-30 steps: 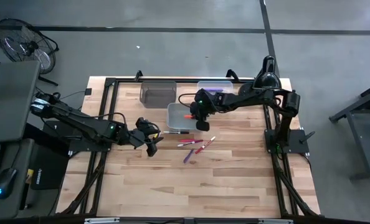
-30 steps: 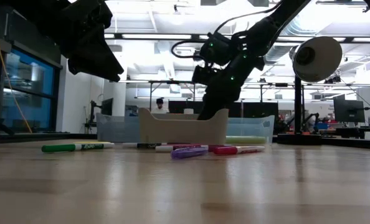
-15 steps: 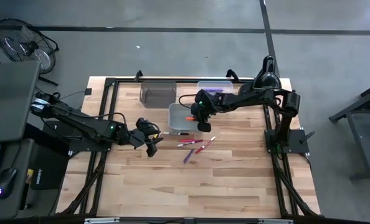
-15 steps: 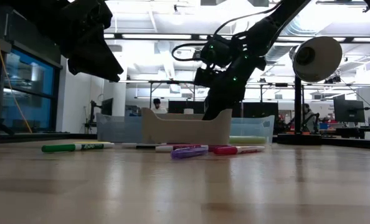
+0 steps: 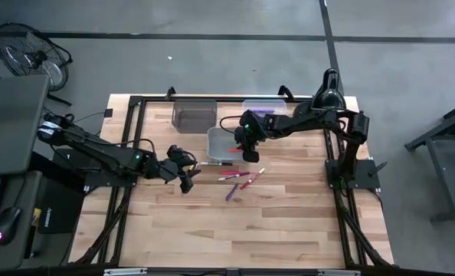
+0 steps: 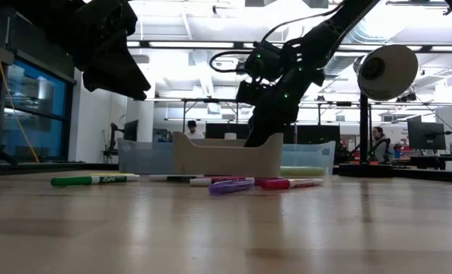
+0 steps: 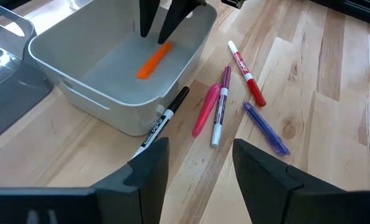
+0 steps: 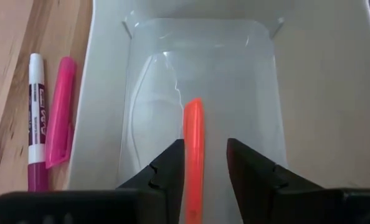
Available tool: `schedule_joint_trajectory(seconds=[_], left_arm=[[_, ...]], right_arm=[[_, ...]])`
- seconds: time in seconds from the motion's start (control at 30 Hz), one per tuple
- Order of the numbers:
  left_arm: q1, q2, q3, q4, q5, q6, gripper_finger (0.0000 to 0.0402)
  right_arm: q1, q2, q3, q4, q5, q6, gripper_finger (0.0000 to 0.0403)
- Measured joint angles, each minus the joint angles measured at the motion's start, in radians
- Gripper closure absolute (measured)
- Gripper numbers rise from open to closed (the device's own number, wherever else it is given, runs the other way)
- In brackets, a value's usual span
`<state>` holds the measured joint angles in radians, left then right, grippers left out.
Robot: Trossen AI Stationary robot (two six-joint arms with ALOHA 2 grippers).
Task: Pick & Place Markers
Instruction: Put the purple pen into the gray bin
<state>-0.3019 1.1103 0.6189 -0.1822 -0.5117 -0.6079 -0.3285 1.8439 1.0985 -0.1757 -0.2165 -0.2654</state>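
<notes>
Since the earlier frames the orange marker (image 5: 233,150) has been let go: it was pinched at the right gripper (image 5: 250,153) and is now seen lying free on the floor of the white bin (image 5: 217,146).

High view: the right gripper is held over the white bin's right part, evidently for the drop. The left gripper (image 5: 188,182) waits over a yellow marker to the left of the other loose markers. A smoky grey bin (image 5: 194,113) and a clear bin (image 5: 263,106) stand at the far edge.

Low view: the right gripper (image 6: 262,137) is seen dipping behind the white bin's (image 6: 224,158) near wall. A green marker (image 6: 89,180), a purple marker (image 6: 230,186) and a red marker (image 6: 288,183) lie on the table in front of it.

Left wrist view: the left gripper (image 7: 200,162) is open and empty. The orange marker (image 7: 154,60) rests inside the bin. A black marker (image 7: 164,121), a pink marker (image 7: 205,109), two purple ones and a red one remain outside, not yet collected.

Right wrist view: the fingers (image 8: 166,167) stand apart on either side of the orange marker (image 8: 193,149), no longer clamping it; contact cannot be ruled out.
</notes>
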Motion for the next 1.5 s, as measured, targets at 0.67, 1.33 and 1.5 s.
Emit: schedule_joint_trajectory(seconds=[0.67,1.33,1.5], left_arm=[[0.0,0.0,0.0,-0.003,-0.002,0.0,0.0227],[0.0,-0.005,0.0,-0.001,-0.002,0.062,0.0227],[0.0,-0.031,-0.015,0.028,-0.017,0.11,0.0227]], right_arm=[[0.006,-0.255,0.0,-0.047,-0.024,-0.024,0.0285],[0.191,-0.374,0.0,-0.142,-0.045,-0.032,0.0285],[0.231,-0.372,0.0,-0.143,0.004,-0.025,0.0285]])
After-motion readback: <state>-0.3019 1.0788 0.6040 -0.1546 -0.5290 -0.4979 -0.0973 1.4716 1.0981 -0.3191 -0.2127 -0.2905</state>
